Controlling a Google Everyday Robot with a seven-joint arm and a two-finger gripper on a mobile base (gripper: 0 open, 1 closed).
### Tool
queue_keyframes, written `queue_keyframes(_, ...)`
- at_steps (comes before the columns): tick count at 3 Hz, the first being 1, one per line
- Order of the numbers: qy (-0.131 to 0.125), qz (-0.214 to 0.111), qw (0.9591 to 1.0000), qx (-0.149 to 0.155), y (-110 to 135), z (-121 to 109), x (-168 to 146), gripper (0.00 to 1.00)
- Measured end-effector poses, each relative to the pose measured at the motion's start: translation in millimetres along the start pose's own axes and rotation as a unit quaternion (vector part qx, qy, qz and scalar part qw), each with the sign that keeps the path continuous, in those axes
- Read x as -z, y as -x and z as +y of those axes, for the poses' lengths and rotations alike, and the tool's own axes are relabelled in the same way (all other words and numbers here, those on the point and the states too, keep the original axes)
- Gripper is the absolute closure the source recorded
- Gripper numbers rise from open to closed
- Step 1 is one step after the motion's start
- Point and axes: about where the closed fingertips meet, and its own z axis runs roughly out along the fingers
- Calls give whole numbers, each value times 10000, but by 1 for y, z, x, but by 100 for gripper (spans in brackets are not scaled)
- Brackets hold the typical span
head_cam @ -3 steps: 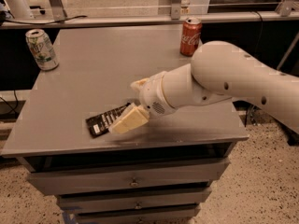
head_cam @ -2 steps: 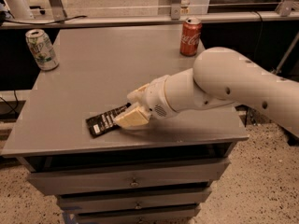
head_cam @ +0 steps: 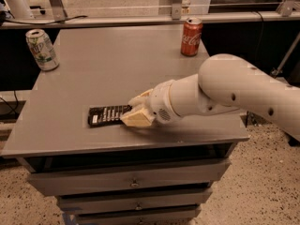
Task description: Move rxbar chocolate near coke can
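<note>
Near the front edge of the tabletop point(head_cam: 117, 64), the rxbar chocolate point(head_cam: 105, 116) is lying flat, its black wrapper showing white lettering and a white patch at its left end. I am seeing the hand point(head_cam: 135, 112) sitting low at the bar's right end and covering it; the hand is closing on the bar. The white arm point(head_cam: 225, 90) is reaching in from the right. The coke can point(head_cam: 191, 36) is standing upright toward the far right of the tabletop, well apart from the bar. A white and green can point(head_cam: 42, 49) is standing at the far left corner. Drawers point(head_cam: 133, 183) are showing beneath the tabletop.
</note>
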Motion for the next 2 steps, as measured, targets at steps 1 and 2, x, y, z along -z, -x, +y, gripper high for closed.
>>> queue_keyframes(1,-136,4,9999,86,12,-6,16,100)
queue_keyframes(2,-432,27,9987,286,34,-20,47,100)
